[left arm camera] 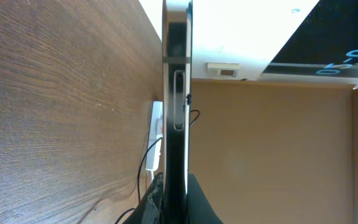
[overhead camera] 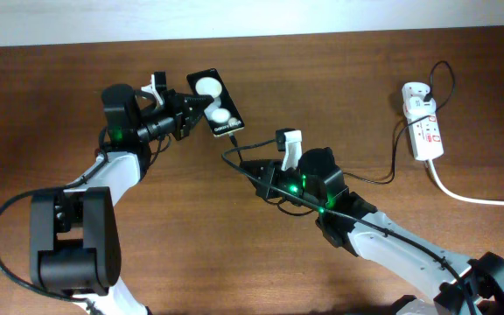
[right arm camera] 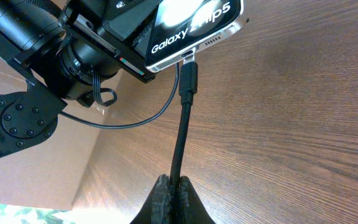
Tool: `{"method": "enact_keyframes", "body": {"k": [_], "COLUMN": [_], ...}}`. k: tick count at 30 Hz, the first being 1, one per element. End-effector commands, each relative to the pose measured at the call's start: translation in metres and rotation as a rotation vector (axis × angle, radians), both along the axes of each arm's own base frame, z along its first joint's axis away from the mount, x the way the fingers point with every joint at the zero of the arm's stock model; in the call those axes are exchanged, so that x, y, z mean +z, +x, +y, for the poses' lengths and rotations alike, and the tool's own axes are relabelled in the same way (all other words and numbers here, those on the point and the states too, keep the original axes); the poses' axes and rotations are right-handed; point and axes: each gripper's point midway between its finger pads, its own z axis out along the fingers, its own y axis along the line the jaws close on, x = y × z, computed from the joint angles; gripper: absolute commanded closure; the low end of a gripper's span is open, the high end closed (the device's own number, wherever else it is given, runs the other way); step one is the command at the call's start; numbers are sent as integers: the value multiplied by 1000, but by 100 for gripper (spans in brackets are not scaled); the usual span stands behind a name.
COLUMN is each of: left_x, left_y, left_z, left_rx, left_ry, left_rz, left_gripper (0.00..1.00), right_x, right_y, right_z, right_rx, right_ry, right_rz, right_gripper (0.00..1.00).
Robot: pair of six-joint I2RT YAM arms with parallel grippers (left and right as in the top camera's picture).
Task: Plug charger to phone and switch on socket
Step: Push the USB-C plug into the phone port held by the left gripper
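As seen from overhead, the left tool (overhead camera: 198,105) clamps the small flat black phone (overhead camera: 219,103), and the white oblong power-strip socket (overhead camera: 423,122) lies far behind the right tool (overhead camera: 250,168). Left wrist: the phone stands edge-on in the grip. Right wrist: the tool pinches the thin black charger cable (right arm camera: 182,137), its plug tip (right arm camera: 188,74) at the phone's port ahead.

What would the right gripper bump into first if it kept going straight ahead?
Probably the phone, at its bottom end: the right gripper holds the charger cable aimed at its port.

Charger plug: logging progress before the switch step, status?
Left gripper shut on phone. Right gripper shut on charger, plug tip at phone's port. Socket far right, black cable plugged into it.
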Motion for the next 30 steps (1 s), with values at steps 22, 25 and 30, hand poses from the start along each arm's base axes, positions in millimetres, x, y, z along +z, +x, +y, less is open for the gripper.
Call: {"method": "enact_keyframes", "body": {"k": [22,25,30], "left_x": [12,12,12], "left_y": [1,2,1], "left_z": [-2,0,0], "left_rx": [-23,-21,-23], "left_ry": [1,1,0], "left_rz": [-49,-49,-49], "left_gripper": [100,100,100], "right_x": [-2,-2,-4], "right_y": [-3,-2,1], "right_z": [2,1,-2], "right_rx": [23,16,-9], "right_ry": [14,12,1], "right_rz": [4,2,3], "right_gripper": [96,96,96]}}
